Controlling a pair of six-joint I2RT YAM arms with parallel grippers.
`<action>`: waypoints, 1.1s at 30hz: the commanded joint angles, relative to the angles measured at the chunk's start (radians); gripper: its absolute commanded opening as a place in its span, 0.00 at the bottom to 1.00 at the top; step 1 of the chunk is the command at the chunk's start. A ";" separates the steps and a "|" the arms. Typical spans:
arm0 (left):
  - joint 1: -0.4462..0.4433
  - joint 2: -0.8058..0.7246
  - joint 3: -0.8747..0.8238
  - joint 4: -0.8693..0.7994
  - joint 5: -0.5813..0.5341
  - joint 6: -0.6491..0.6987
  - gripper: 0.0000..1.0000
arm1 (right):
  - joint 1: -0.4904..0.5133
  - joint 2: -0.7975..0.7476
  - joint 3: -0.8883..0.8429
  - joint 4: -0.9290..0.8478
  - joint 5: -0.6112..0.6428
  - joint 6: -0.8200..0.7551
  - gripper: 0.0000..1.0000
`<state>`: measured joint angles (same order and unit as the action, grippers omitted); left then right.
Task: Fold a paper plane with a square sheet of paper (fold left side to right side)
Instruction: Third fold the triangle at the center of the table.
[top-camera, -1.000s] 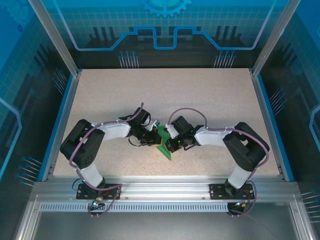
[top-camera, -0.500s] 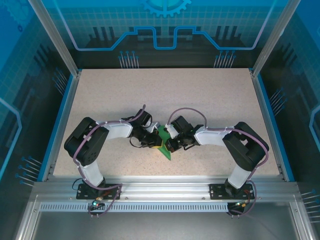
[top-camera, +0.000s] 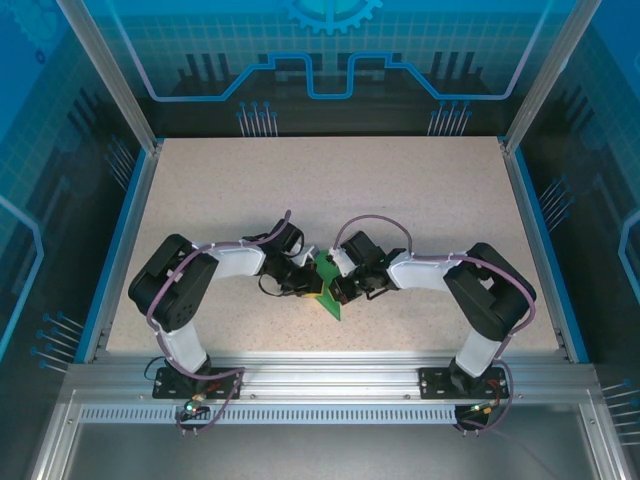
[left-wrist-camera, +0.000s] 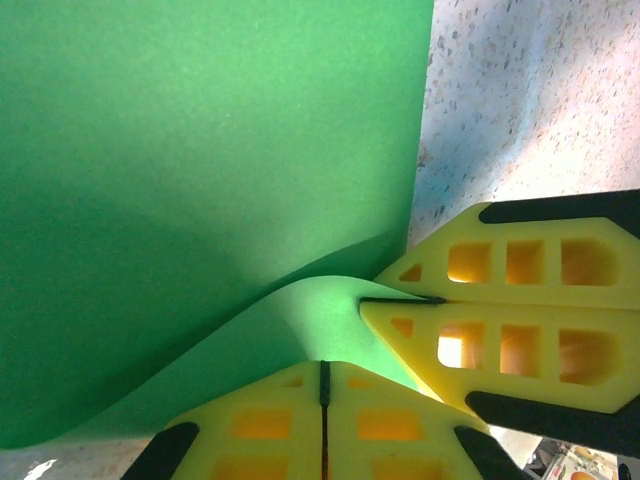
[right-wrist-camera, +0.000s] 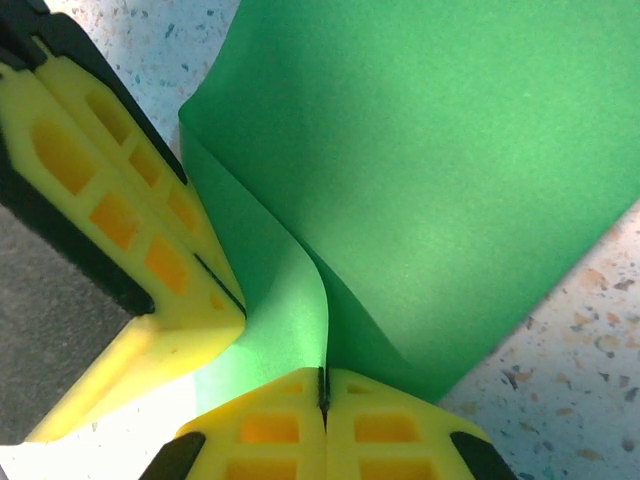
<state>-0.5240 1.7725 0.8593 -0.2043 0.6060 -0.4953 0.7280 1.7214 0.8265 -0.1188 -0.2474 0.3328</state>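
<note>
Pinching green paper (left-wrist-camera: 200, 150), left claw (left-wrist-camera: 323, 375) crowding right claw (right-wrist-camera: 322, 378), speckled table (top-camera: 400, 200) around.

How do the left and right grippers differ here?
The left gripper reaches the green paper from the left, the right gripper from the right. The right gripper's fingers lie angled across the left gripper's, not head-on. Both are shut, the right pinching the paper's raised fold, the left on the flap, tips nearly touching.
</note>
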 joint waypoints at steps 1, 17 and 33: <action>-0.004 0.013 -0.029 -0.032 -0.017 0.021 0.07 | 0.020 0.064 -0.023 -0.102 0.037 -0.017 0.00; -0.005 0.027 -0.055 -0.038 -0.066 0.018 0.06 | 0.005 0.027 0.021 -0.137 0.041 0.014 0.04; -0.004 0.033 -0.056 -0.040 -0.075 0.020 0.06 | -0.011 -0.233 0.065 -0.340 0.020 0.249 0.20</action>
<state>-0.5240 1.7741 0.8337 -0.1997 0.5838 -0.4953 0.7193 1.5265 0.8967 -0.3954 -0.1696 0.4591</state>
